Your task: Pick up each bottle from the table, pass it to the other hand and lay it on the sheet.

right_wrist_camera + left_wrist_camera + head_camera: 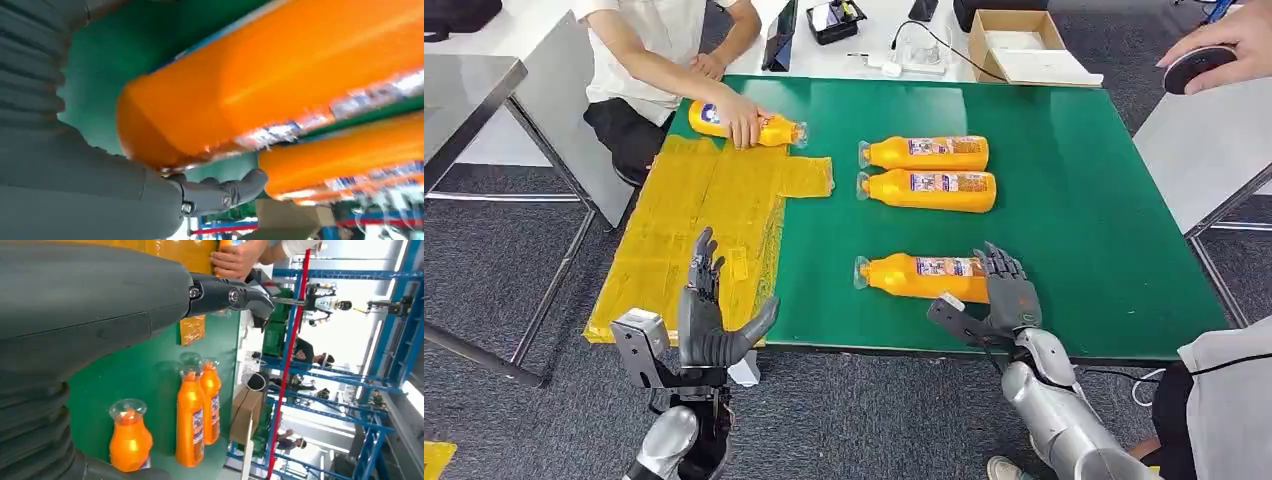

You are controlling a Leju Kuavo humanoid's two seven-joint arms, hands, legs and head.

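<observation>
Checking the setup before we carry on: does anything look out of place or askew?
Mainly the yellow sheet: it is patchy and wrinkled, with a ragged flap toward the middle. A person's hand grips the bottle at its far edge. The other bottles lie tidy.

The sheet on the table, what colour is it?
Yellow. The sheet shows best in the head view.

Orange bottles point(922, 275) with blue-and-silver labels, a yellow sheet point(694, 225), a green table point(1074, 200).

My table point(1064, 200) has a green top. On it lie a yellow sheet point(694, 225) and three orange bottles point(929, 153) point(929, 190) point(914, 275). A fourth bottle point(724, 122) rests on the sheet's far edge.
</observation>
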